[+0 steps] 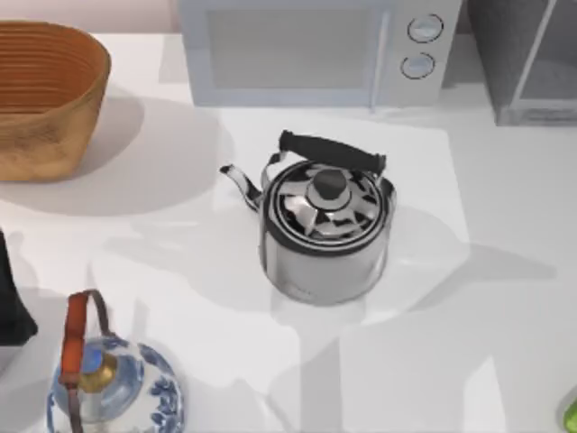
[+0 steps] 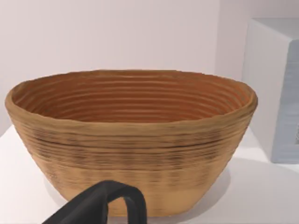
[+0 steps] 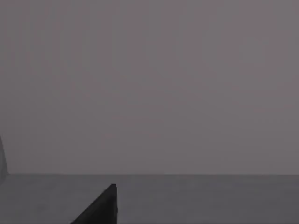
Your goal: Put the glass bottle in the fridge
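Note:
The glass bottle is out of view. The fridge [image 1: 527, 59], a dark grey box with a pale grey frame and a slim bar, stands at the table's back right corner. My left arm [image 1: 13, 298] is a black shape at the table's left edge, in front of the basket. A black part of my left gripper [image 2: 100, 205] rises in the left wrist view, facing the basket's side. In the right wrist view a black edge of my right gripper [image 3: 100, 210] shows against a plain grey wall and a darker grey floor.
A woven basket [image 1: 41, 99] sits back left, a light grey microwave [image 1: 315, 50] with two knobs back centre. A steel kettle [image 1: 325, 225] fills the middle. A blue-and-white teapot [image 1: 113, 383] stands front left. A bright green thing [image 1: 570, 417] pokes in at the front right.

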Controlling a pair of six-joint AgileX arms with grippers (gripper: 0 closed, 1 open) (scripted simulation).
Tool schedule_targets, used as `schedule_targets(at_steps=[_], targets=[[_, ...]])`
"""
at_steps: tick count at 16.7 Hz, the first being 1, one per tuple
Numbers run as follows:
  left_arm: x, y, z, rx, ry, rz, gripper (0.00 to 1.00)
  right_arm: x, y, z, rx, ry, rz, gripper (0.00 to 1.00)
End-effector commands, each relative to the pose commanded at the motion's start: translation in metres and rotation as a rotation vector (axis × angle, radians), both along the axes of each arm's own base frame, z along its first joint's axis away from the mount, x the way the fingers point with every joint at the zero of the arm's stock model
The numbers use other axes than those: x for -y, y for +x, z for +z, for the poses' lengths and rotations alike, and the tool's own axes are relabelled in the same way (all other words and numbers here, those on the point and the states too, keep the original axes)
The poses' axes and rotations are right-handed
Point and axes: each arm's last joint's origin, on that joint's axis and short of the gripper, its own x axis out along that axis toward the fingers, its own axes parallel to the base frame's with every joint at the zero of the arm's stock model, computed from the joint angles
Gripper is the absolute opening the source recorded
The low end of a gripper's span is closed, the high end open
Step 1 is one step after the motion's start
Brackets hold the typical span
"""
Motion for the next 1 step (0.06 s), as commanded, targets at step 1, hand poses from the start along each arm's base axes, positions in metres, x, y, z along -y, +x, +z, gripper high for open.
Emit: schedule_targets(at_steps=[1], targets=[[0.0,0.0,0.0,0.0,0.0,0.0,1.0,0.0,0.0,0.0,0.0,0.0,0.0,1.0]])
